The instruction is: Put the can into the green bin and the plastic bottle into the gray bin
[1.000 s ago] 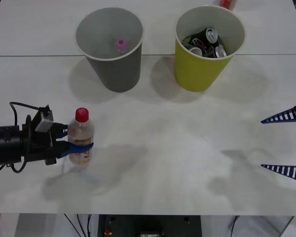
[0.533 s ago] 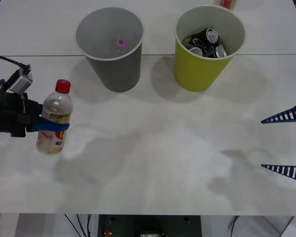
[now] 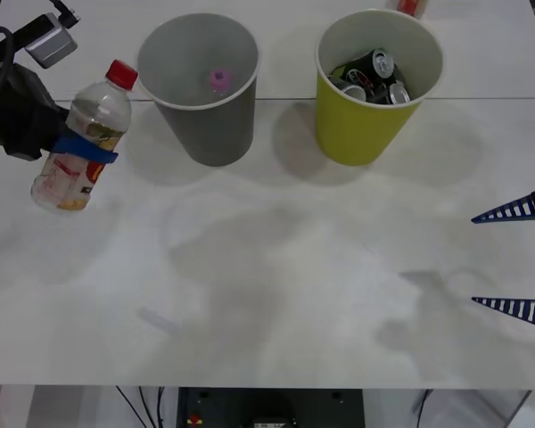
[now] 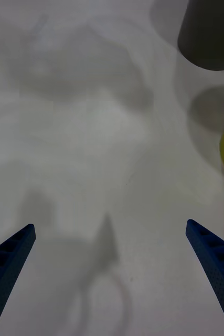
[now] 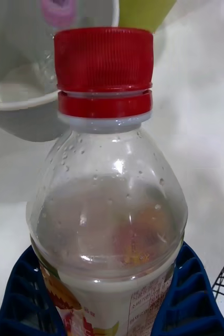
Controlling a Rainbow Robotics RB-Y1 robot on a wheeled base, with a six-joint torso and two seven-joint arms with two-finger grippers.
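Idling the right gripper (image 3: 474,260) at the near right edge of the table (image 3: 276,267), spreading its blue fingers wide apart and gripping nothing; looking down from the right wrist at bare tabletop between the two fingertips (image 4: 109,224).

Farther out on the left, clamping the left gripper (image 3: 85,150) around the plastic bottle (image 3: 94,111), pinching its blue fingers onto the body at the label. Holding the bottle clear of the table, tilting it so the red cap is leaning toward the gray bin (image 3: 196,125), with the cap close beside the bin's rim on the outside rather than over the opening. Seeing from the left wrist the bottle (image 5: 109,210) seated between the ribbed fingers (image 5: 190,294), with the gray bin's pale rim just behind the cap.

Farthest back, standing both bins upright side by side: showing a pink-capped item (image 3: 218,80) at the bottom of the gray bin, and carrying several dark cans (image 3: 374,76) inside the green bin (image 3: 361,129).

Judging the can half as done, with no loose can lying on the table. Judging the bottle half as underway: grasping and lifting finished, leaving the carry over the gray rim and the release into it.
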